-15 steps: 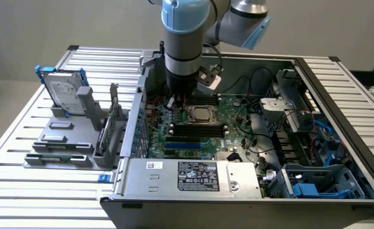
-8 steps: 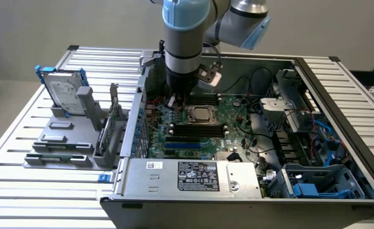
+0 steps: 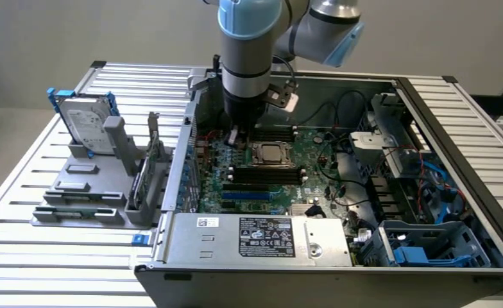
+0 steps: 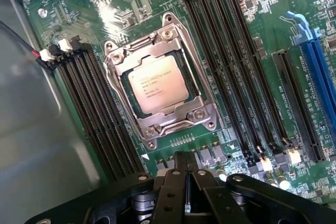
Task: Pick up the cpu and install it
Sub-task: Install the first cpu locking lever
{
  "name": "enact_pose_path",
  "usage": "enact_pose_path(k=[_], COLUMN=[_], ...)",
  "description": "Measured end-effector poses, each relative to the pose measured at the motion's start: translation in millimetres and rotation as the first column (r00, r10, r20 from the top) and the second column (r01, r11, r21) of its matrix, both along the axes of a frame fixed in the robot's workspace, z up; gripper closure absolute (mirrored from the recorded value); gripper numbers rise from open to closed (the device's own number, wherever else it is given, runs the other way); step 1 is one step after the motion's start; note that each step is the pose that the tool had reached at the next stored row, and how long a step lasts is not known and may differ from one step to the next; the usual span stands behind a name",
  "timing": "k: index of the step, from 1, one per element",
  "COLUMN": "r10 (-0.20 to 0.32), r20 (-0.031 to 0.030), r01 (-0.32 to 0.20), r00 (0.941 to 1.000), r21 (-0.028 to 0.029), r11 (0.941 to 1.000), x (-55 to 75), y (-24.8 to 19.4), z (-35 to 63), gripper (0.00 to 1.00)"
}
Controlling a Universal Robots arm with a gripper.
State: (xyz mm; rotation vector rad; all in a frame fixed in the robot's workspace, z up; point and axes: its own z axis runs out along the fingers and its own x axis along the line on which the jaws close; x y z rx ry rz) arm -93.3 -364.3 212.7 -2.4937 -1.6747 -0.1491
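The cpu point(image 4: 157, 84) has a dull silver-grey metal top, held under a shiny bare-metal socket frame point(image 4: 163, 124); the motherboard point(image 4: 131, 3) is glossy green, its memory slots point(image 4: 94, 114) matt black plastic, the gripper point(image 4: 186, 190) smooth black

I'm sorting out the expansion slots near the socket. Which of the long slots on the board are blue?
Of the two parallel slots, only the one farther from the cpu is blue; the memory slots flanking its socket are black.
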Motion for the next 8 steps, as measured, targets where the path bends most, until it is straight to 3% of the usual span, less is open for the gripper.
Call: enact_pose_path(k=[4,6,8], r10=[0.036,0.042,0.045], r20=[0.0092,0.0101,0.0110], r01=[-0.036,-0.042,-0.044], r00=[0.9993,0.9991,0.9989], r21=[-0.0128,-0.0323,-0.0623], r11=[0.9993,0.9986,0.9971], x=[0.0,0.0,0.0], y=[1.2,2.8,4.8], z=[0.0,0.0,0.0], gripper=[0.89,0.89,0.89])
